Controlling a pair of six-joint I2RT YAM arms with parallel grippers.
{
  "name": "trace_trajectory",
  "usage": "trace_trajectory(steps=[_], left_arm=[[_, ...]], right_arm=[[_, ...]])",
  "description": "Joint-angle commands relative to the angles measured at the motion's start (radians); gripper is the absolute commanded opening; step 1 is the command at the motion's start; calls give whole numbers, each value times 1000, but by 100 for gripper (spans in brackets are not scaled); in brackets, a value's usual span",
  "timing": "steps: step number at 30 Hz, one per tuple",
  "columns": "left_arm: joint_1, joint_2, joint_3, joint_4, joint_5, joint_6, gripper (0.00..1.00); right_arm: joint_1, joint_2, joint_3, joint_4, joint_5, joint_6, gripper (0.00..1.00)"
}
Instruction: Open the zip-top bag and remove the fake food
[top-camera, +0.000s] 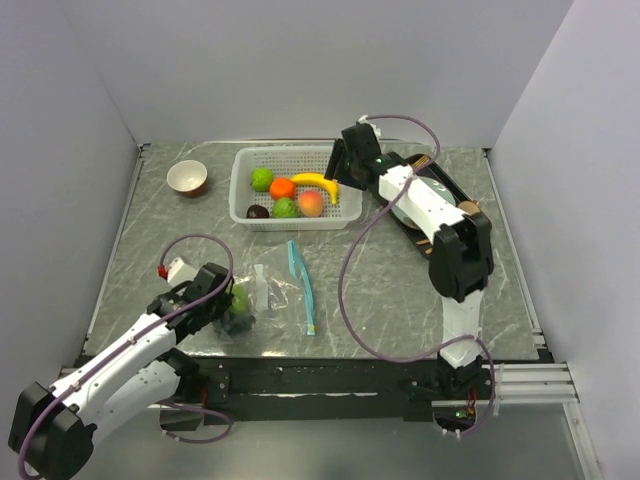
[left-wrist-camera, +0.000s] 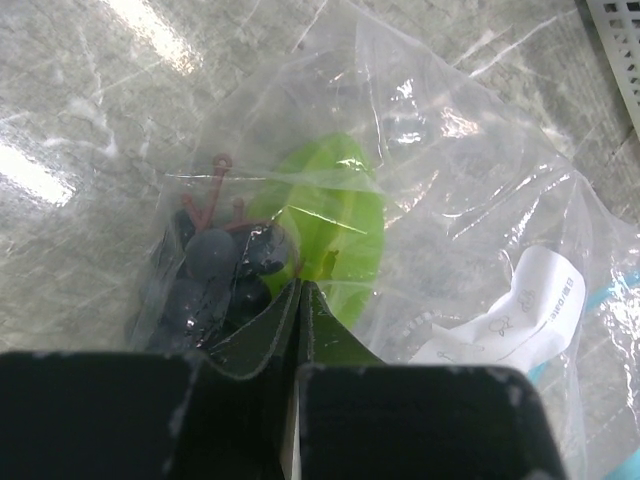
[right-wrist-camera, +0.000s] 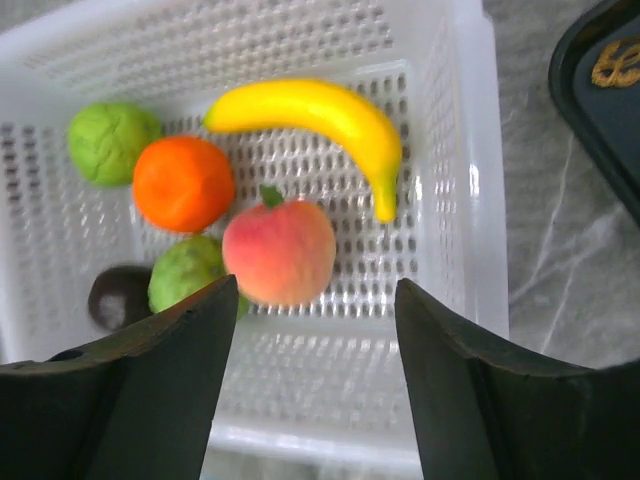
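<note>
Left pincer (left-wrist-camera: 300, 300) pressed together on the bag (left-wrist-camera: 450, 200) film, well in front of the basket (top-camera: 240, 195), likely anchoring it. Grapes (left-wrist-camera: 205, 275) and green fruit (left-wrist-camera: 335, 225) inside. Right pincer (right-wrist-camera: 315, 290) spread above the basket's peach (right-wrist-camera: 278, 250), looks like drop-off. Grey marbled table (top-camera: 400, 300), white walls (top-camera: 300, 70).
</note>
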Motion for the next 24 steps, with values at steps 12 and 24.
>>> trace_trajectory(steps=[12, 24], left_arm=[[6, -80, 52, -109, -41, -7, 9], [7, -62, 131, -264, -114, -88, 15]], right_arm=[[145, -607, -999, 600, -437, 223, 33], [254, -388, -1023, 869, -594, 332, 32]])
